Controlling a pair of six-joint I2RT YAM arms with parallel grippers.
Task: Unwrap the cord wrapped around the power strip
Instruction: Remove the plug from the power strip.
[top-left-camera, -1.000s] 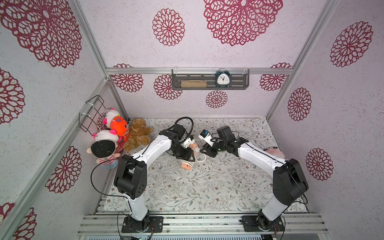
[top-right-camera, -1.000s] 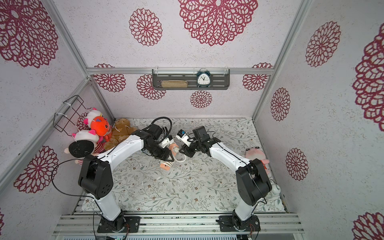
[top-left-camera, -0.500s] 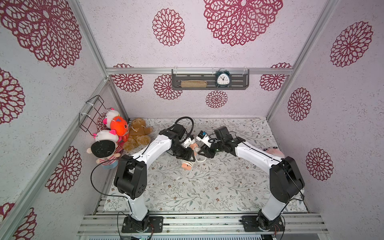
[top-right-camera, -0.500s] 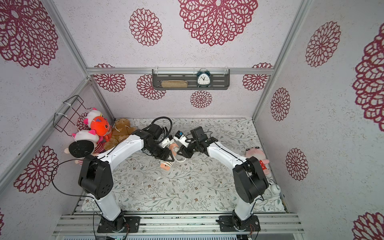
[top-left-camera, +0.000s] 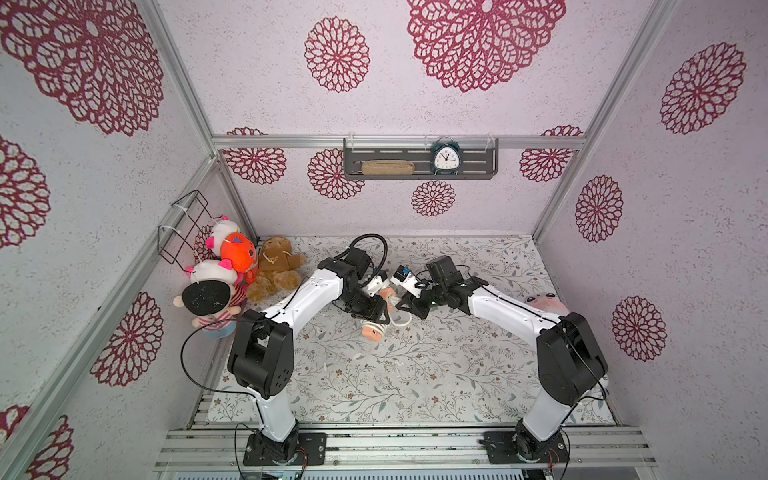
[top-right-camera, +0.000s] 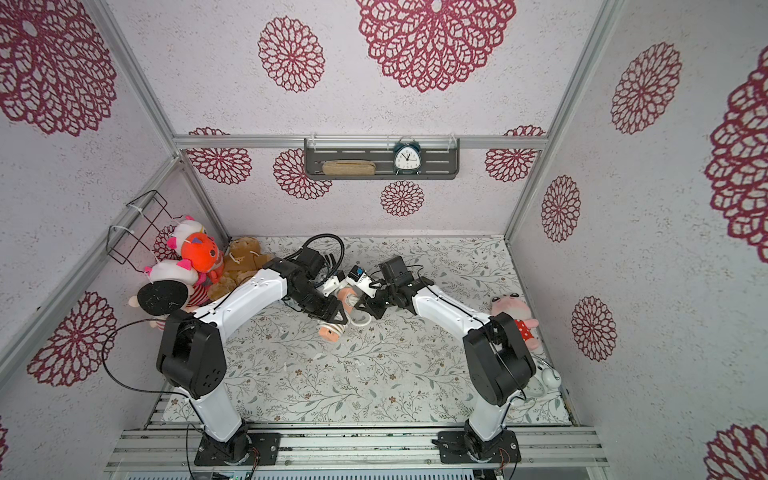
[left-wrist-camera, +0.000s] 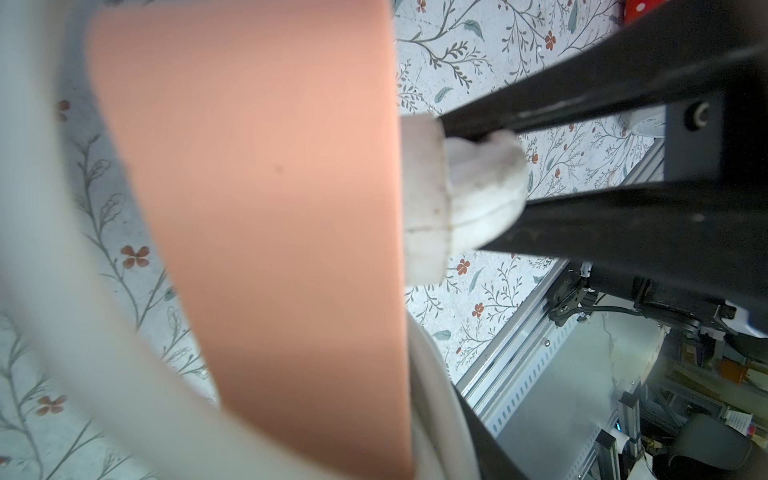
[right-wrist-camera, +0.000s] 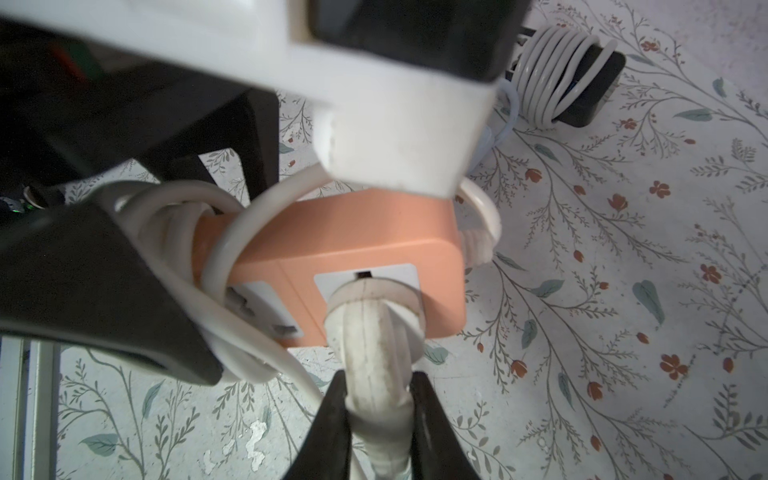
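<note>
The peach power strip (right-wrist-camera: 357, 232) is held a little above the floral mat, and its lower end shows in both top views (top-left-camera: 371, 331) (top-right-camera: 328, 331). The white cord (right-wrist-camera: 216, 257) loops around it several times. My left gripper (top-left-camera: 376, 309) is shut on the power strip across the coils, with one black finger (right-wrist-camera: 95, 291) over them. The cord's white plug (right-wrist-camera: 376, 316) (left-wrist-camera: 469, 191) sits in the strip's own socket. My right gripper (right-wrist-camera: 377, 395) (top-left-camera: 405, 305) is shut on the plug, with a finger touching each side.
Plush toys (top-left-camera: 274, 270) pile up at the back left under a wire basket (top-left-camera: 187, 224). A pink plush (top-left-camera: 544, 301) lies by the right wall. A second coil of white cable on a black block (right-wrist-camera: 557, 83) lies beyond the strip. A shelf with a clock (top-left-camera: 444, 158) hangs on the back wall.
My right gripper has shifted slightly left towards the strip and closed on the plug. The left arm and the strip have not visibly moved.
</note>
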